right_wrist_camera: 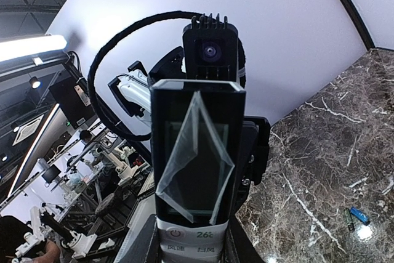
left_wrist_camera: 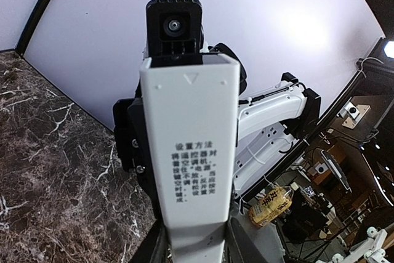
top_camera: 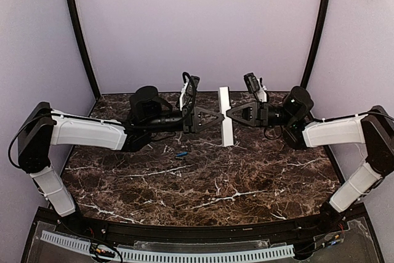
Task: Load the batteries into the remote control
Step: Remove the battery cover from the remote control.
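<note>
1. Above the far edge of the dark marble-patterned table (top_camera: 246,183), the slim white rectangular plastic remote control (top_camera: 226,118) hung in the air between my two arms.
2. My left gripper (top_camera: 212,116) was closed on the remote control from the left, facing its printed back. My right gripper (top_camera: 237,114) clamped it from the right, on the display side.
3. Two tiny cylindrical batteries, one blue and one dark green, lay untouched near the table's middle, well apart from both grippers.
4. I judged the task barely begun. The arrow-marked back cover looked shut and no cell was loaded. Opening, fetching, seating and closing all remained.
</note>
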Available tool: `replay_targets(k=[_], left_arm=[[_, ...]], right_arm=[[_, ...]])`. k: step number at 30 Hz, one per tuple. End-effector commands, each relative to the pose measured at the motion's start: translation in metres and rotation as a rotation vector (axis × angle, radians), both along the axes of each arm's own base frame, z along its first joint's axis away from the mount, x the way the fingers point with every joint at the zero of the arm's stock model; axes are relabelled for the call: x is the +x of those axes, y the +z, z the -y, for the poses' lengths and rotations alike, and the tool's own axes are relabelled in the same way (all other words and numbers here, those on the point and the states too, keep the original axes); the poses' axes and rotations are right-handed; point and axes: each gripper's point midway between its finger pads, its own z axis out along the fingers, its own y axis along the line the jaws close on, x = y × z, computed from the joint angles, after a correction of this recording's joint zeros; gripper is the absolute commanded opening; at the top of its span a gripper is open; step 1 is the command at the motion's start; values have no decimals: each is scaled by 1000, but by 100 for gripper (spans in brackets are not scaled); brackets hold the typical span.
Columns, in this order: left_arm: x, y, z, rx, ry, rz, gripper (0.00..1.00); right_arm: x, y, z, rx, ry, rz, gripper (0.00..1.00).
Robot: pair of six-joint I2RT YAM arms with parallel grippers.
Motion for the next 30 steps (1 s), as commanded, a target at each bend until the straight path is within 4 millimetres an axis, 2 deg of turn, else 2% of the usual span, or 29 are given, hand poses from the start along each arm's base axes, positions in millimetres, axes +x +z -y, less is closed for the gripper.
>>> replay_targets(k=[1,16,24,30], left_arm=[[-27,-13,14,26,-90,-8,18],[-39,-31,19,63,-118,-34,17],[-41,-34,18,62,-122,-39,20],[-35,-21,14,62,-90,1,24]], right_arm=[[14,24,7,49,-111,54,0],[29,40,18,79,-183,81,0],[34,45,24,90,-202,86,0],[32,35,25,71,-191,62,0]])
